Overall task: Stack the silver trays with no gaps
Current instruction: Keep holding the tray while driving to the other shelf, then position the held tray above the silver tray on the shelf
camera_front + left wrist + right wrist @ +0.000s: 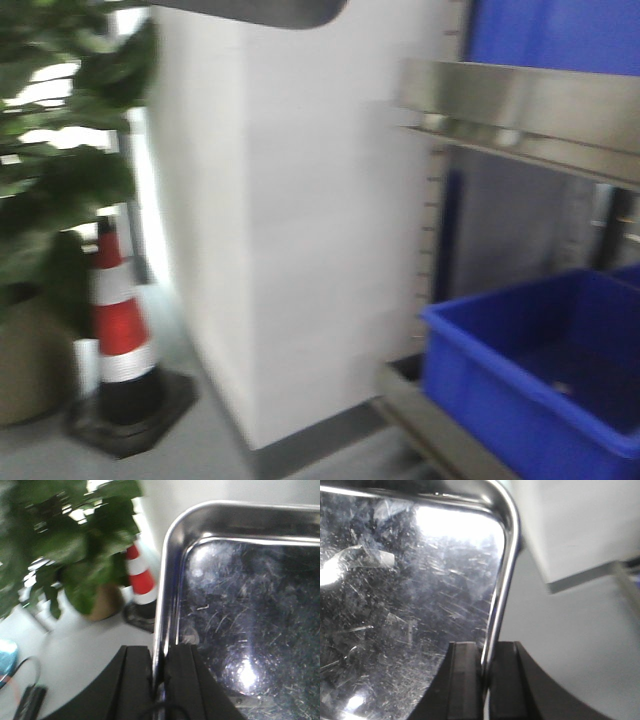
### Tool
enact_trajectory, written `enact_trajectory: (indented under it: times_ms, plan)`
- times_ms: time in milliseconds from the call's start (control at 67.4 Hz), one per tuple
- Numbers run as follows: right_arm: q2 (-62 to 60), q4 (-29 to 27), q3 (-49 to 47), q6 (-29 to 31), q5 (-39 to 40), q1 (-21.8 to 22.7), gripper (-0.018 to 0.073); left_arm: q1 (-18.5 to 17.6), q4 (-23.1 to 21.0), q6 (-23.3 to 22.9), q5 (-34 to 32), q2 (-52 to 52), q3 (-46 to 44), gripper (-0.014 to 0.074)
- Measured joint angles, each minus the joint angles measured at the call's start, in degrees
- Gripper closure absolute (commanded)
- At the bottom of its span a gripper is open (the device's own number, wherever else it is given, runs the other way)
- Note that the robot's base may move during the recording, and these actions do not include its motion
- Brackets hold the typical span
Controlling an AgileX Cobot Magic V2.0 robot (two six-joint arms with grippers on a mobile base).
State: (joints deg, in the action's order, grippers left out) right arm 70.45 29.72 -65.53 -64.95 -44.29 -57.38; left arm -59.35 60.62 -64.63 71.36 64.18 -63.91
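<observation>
Steel like this is stiff and, I'd judge, fairly light, so the silver tray should not sag when held by its edges. Its polished, scratched surface looks slippery, though, and the flat out-turned rim is the only real purchase (the sloped sides offer nothing to pinch). That rim is exactly where both arms have it. The left gripper is clamped narrow on one edge, a dark finger on either side of the rim just short of a rounded corner, and the right gripper pinches the opposite edge the same way, so the pan spreads out between the two. The tray hangs clear of the floor, with a potted plant and a striped traffic cone visible past its corner. The front view is blurred but shows a white pillar, a blue bin and a steel shelf rail above it. No second tray shows, so I cannot tell where this one will stack.
</observation>
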Motion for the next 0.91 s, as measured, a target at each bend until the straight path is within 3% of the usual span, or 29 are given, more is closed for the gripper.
enact_trajectory:
  times_ms: [282, 905]
  plan:
    - [0.0, -0.2, 0.0, 0.0, -4.4, 0.0, 0.0582, 0.0, 0.0, 0.0, -2.1, 0.4, 0.0, 0.0613]
    - [0.0, -0.3, 0.0, 0.0, -4.6, 0.0, 0.0582, 0.0, 0.0, 0.0, -2.5, 0.5, 0.0, 0.0613]
